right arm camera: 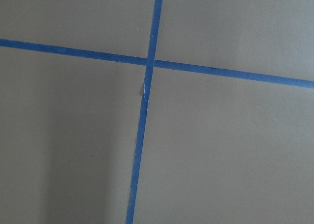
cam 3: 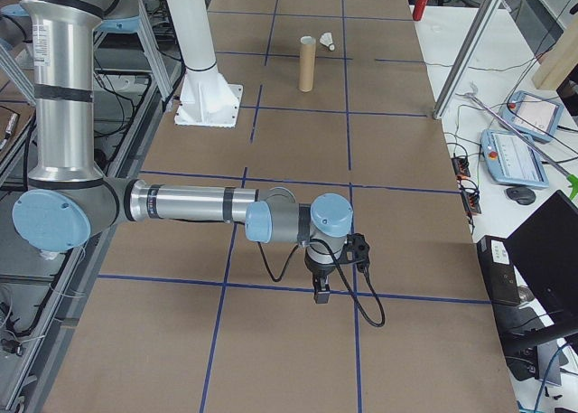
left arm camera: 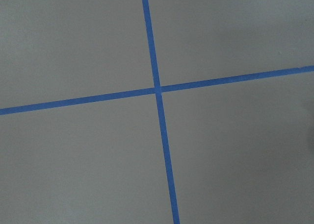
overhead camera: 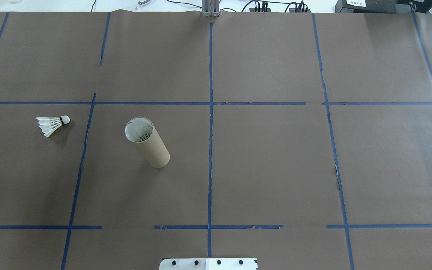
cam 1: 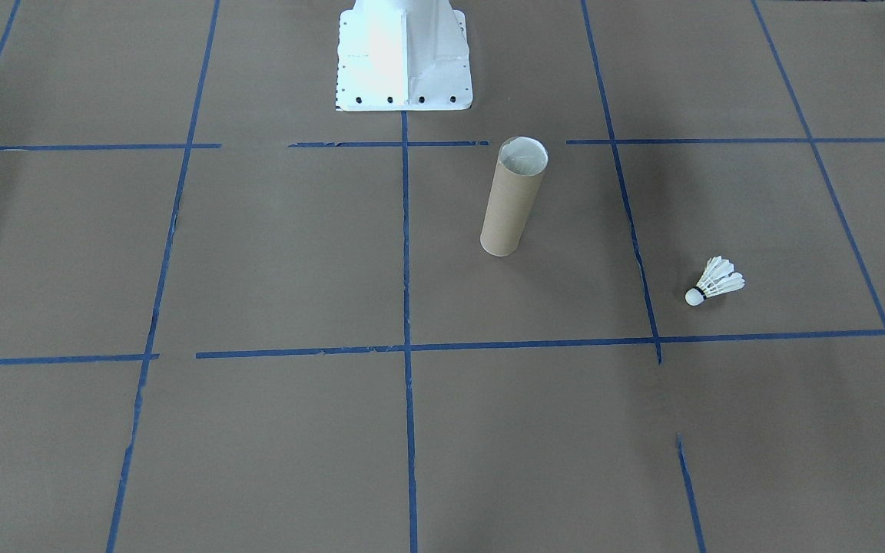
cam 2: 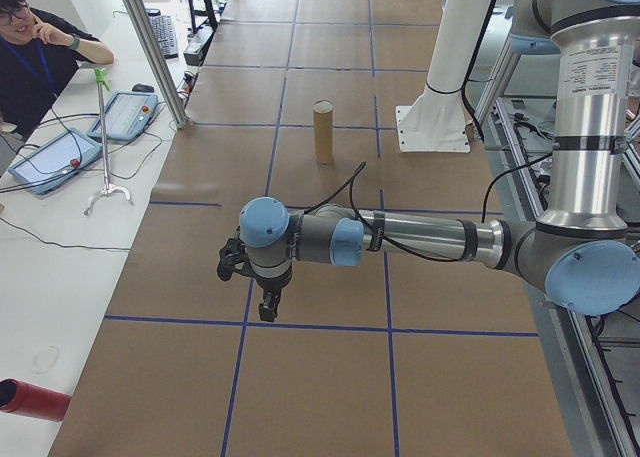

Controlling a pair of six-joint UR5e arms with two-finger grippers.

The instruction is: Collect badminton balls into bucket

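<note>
One white feather badminton ball lies on its side on the brown paper, cork tip towards the bucket, and shows small in the exterior right view. The bucket, a tall brown cardboard tube, stands upright with its pale inside showing. My left gripper points down over a blue tape line, far from both. My right gripper hangs over the table's other end. Whether either is open or shut I cannot tell. Both wrist views show only paper and tape.
The white robot base stands behind the bucket. Blue tape lines grid the brown paper. A person sits at a side bench with tablets. A red cylinder stands on that bench.
</note>
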